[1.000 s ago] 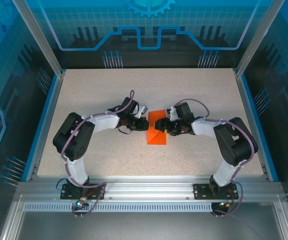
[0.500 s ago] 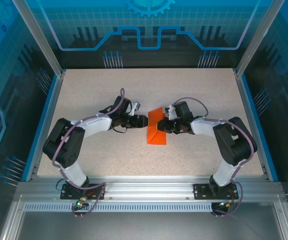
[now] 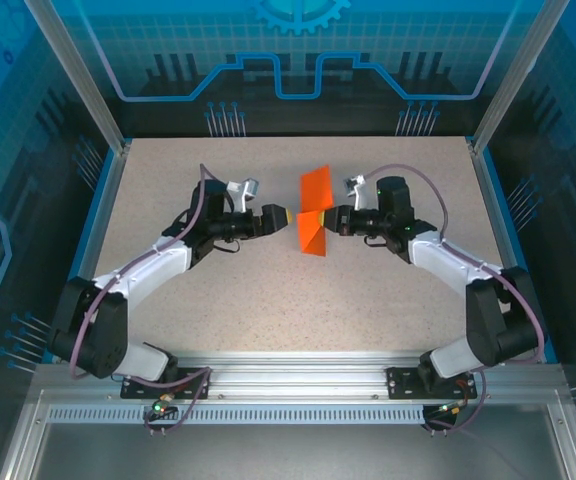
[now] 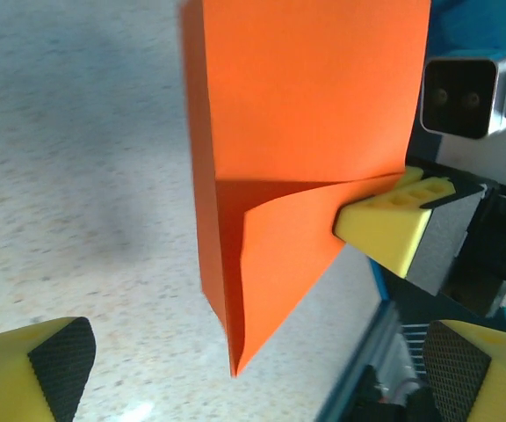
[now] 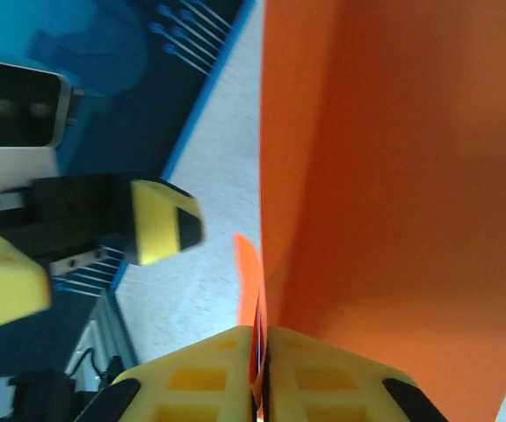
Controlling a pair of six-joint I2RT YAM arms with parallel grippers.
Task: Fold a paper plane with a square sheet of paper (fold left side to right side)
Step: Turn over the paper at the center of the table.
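Observation:
The orange sheet of paper (image 3: 314,213) is folded into a shape with a pointed lower end and hangs upright above the middle of the table. My right gripper (image 3: 328,219) is shut on its right edge; in the right wrist view the paper (image 5: 402,176) is pinched between my yellow fingers (image 5: 200,382). A loose flap curls off the paper (image 4: 306,141) in the left wrist view, toward the right gripper's yellow finger (image 4: 392,227). My left gripper (image 3: 276,217) stands open just left of the paper, not touching it. Its tips (image 4: 46,369) straddle the paper's point.
The speckled tabletop (image 3: 288,300) is bordered by blue rails left (image 3: 88,235) and right (image 3: 508,240). An aluminium frame (image 3: 288,375) carries the arm bases at the near edge. Clear blue-printed walls stand around the cell.
My right gripper shut on the paper and lifted it off the table, moving farther back. My left gripper opened, let go of the paper and rose.

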